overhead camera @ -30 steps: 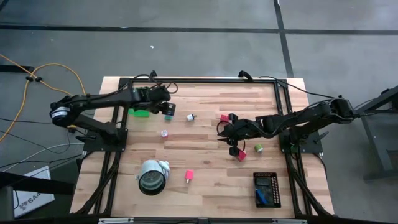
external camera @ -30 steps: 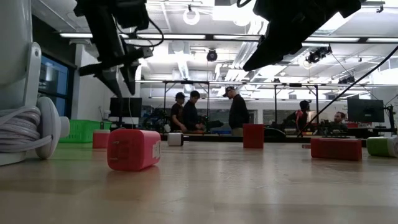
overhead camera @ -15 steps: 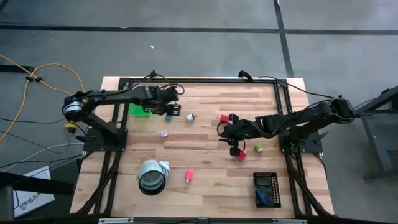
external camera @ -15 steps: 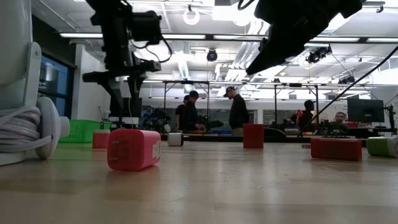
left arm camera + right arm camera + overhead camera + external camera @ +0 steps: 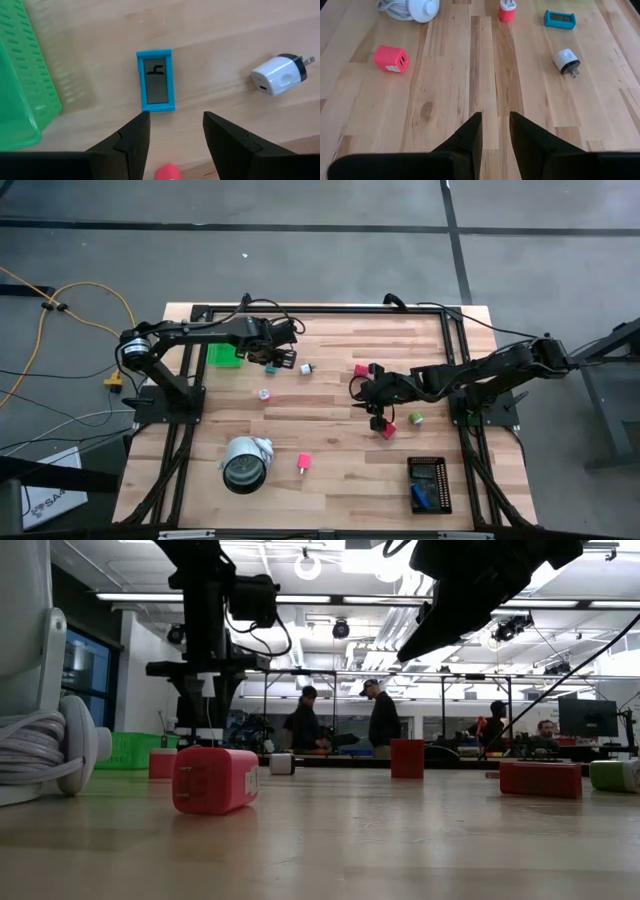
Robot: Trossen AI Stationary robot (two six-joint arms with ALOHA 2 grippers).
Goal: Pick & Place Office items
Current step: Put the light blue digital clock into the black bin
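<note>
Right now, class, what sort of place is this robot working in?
Probably a robotics lab or open workshop: a wooden table with two arms, strip lights overhead, and people at monitors behind.

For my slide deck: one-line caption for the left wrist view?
Left gripper, fingers apart, above a blue-framed display lying between green tray and white charger.

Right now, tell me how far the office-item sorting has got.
Done: blue items already lie in the black tray. In hand: nothing; the left gripper hovers open over the blue display piece, and the right gripper waits empty mid-table. Left: the white charger, red cubes and green cube.
</note>
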